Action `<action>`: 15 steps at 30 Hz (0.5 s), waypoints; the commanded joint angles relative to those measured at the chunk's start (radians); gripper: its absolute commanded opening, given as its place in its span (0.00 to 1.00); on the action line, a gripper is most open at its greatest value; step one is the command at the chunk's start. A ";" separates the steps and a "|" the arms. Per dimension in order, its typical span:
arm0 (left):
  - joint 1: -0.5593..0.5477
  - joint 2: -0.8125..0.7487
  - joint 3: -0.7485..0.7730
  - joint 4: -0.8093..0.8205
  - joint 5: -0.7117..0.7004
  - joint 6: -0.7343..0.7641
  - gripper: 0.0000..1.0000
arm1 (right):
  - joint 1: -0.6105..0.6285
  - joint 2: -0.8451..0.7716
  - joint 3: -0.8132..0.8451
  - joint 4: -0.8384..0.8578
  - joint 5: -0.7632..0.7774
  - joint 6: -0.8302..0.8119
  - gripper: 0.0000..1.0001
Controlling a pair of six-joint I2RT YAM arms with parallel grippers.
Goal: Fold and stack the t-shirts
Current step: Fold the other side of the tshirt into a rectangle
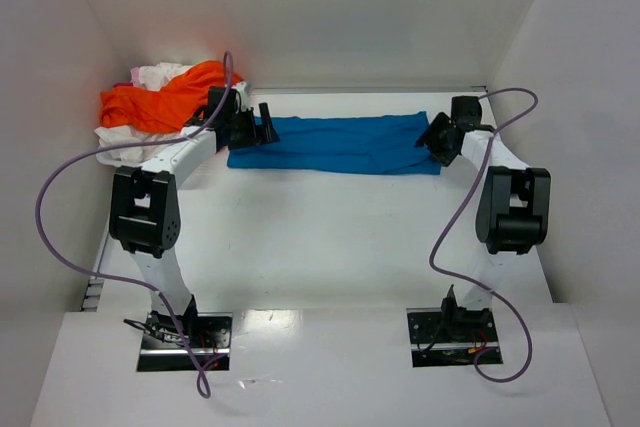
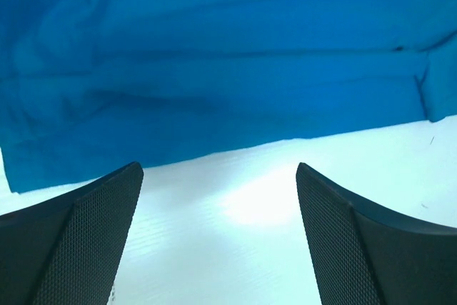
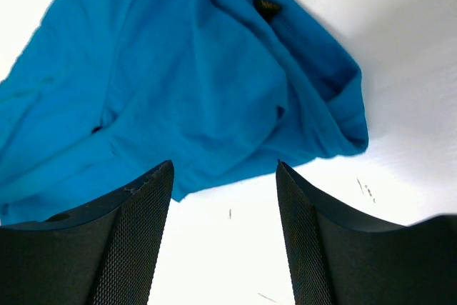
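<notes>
flanking one blue t-shirt [image 1: 340,144]: left end effector [image 2: 218,169] open, right end effector [image 3: 223,166] open.

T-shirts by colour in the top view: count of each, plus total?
blue shirt: 1
orange shirt: 1
white or pinkish cloth: at least 1; the pile hides how many
Total: at least 3

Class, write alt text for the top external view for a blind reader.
A bright blue t-shirt lies as a long band across the far side of a white table. The left gripper is at its left end, the right gripper at its right; orange and white shirts are heaped far left.
</notes>
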 commanded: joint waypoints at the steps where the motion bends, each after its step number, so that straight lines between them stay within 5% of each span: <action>1: 0.003 -0.054 -0.019 0.027 0.026 0.039 0.95 | 0.007 -0.047 -0.043 0.083 -0.003 0.031 0.65; 15: 0.003 -0.032 -0.019 -0.001 -0.034 0.048 0.97 | 0.037 0.137 0.047 0.106 -0.003 0.031 0.57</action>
